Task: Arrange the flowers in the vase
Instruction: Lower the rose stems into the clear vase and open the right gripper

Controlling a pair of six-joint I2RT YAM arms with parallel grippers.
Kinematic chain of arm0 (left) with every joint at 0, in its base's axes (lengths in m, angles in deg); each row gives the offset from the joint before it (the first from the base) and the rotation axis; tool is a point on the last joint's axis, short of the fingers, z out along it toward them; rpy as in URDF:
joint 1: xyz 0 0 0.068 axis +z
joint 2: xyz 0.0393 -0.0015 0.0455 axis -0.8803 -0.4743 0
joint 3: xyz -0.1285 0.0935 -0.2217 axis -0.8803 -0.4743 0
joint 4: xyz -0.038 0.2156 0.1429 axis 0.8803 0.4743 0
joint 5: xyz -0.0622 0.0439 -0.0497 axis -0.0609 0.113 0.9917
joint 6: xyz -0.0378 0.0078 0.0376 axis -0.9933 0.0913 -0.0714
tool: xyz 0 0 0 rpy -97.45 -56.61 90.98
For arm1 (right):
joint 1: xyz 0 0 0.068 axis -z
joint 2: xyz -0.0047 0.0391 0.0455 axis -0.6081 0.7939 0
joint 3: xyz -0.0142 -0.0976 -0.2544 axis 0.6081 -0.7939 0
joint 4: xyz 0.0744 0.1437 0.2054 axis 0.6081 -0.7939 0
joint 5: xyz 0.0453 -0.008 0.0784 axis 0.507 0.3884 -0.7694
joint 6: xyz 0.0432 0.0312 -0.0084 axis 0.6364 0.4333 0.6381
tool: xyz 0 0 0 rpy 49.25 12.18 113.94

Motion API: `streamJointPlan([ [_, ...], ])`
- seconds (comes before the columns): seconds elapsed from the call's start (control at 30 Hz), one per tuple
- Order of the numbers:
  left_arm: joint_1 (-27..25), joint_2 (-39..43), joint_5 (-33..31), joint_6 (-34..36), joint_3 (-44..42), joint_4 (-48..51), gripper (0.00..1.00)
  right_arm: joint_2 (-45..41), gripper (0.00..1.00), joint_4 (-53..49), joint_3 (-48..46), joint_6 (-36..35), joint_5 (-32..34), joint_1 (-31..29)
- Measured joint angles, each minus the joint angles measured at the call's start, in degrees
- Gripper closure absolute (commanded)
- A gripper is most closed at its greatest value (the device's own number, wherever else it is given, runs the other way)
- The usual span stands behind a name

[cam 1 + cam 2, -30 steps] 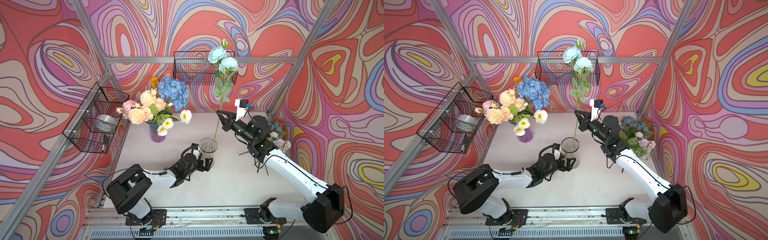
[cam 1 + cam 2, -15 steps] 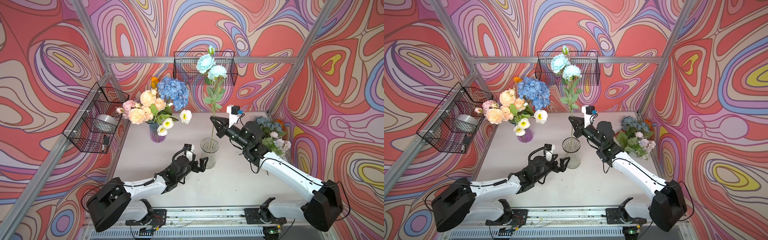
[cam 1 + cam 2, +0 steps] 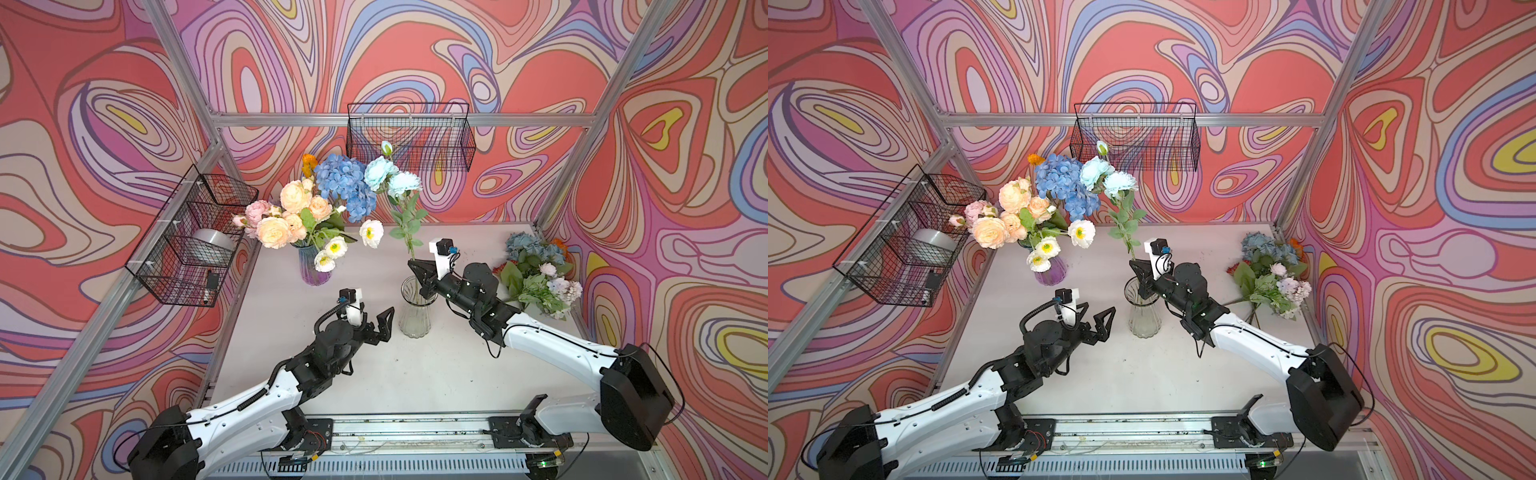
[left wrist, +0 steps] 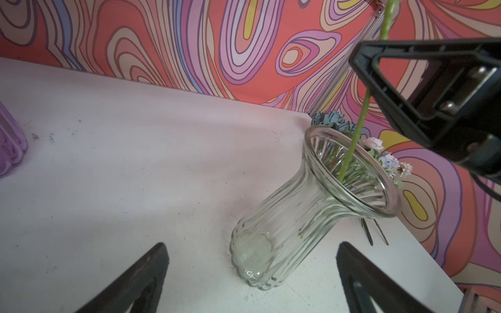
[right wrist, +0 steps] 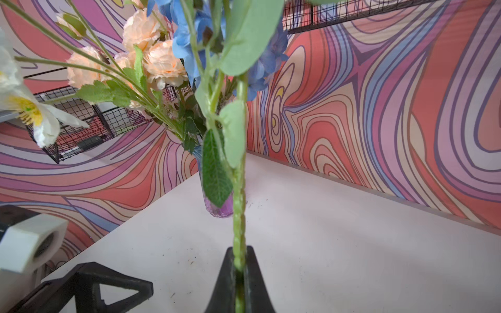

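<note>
No text, label or number is readable in any view. The walls [image 3: 415,50] bear coloured swirls only — no lettering.

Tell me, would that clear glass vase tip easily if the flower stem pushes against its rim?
Probably: the clear glass vase is tall, slim and nearly empty, so likely light. Being glass, it could break if toppled. The open left pincer flanks it without touching, so nothing steadies it.
</note>
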Motion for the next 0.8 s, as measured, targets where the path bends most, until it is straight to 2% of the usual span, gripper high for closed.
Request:
streamJointPlan([
  [0.23,0.6,-2.5,0.2,3.5,2.7,-1.0,0.00,-0.1,1.00,-1.8,-2.4,-0.8,3.0,-0.8],
  [0.5,0.6,-4.7,1.2,4.9,3.9,-3.0,0.00,-1.7,0.89,-3.5,-3.8,-0.8,5.4,-1.1],
  [0.63,0.6,-5.0,1.4,4.9,3.9,-3.0,0.00,-2.6,0.77,-4.7,-4.2,-0.5,6.0,-1.2],
  [0.8,0.6,-5.1,1.5,5.0,3.9,-3.1,0.00,-4.0,0.69,-6.8,-4.4,-0.4,6.5,-1.3],
])
